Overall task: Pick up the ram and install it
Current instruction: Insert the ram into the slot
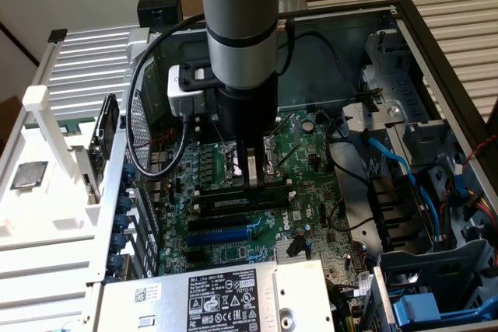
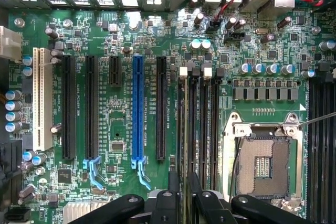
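Where the black memory slots (image 2: 203, 124) run beside the CPU socket (image 2: 262, 166), ram (image 2: 185, 124) is standing edge-on in the row, at the side away from the socket; gripper (image 2: 184, 177) over one end of it, fingers parted, one to each side of the stick, narrow gap showing between. In exterior view, ram's labelled face below and just beside fingertips

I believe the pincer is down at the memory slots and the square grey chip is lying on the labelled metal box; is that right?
Not quite: the exterior view shows the chip on the white fixture, not on the labelled metal box. The pincer is indeed down at the memory slots.
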`<state>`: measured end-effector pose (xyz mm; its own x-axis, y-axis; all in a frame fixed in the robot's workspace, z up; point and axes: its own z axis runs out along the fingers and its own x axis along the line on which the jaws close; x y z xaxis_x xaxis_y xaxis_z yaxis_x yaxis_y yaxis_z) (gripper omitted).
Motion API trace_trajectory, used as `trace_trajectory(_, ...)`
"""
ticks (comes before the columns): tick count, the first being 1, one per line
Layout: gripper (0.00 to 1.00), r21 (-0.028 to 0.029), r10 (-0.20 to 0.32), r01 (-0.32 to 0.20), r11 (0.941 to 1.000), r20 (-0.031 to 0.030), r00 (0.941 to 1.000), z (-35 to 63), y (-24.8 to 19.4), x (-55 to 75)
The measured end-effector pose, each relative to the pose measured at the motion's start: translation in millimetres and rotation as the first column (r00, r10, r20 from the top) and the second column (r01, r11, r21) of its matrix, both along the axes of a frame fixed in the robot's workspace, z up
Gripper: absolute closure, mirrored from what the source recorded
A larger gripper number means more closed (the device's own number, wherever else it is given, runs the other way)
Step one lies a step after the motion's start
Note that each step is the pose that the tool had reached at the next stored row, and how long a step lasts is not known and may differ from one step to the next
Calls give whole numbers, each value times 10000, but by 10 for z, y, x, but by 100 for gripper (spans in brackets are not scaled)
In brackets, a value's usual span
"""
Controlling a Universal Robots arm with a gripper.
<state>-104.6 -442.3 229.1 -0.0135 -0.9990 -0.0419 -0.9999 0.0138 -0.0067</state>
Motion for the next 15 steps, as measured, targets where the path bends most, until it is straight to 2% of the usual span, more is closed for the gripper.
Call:
trace_trajectory(9, 79, 1, 0, 0, 10000, 0, 10000, 112, 0, -12)
trace_trajectory(15, 79, 1, 12, -12, 10000, 0, 10000, 113, 0, -12)
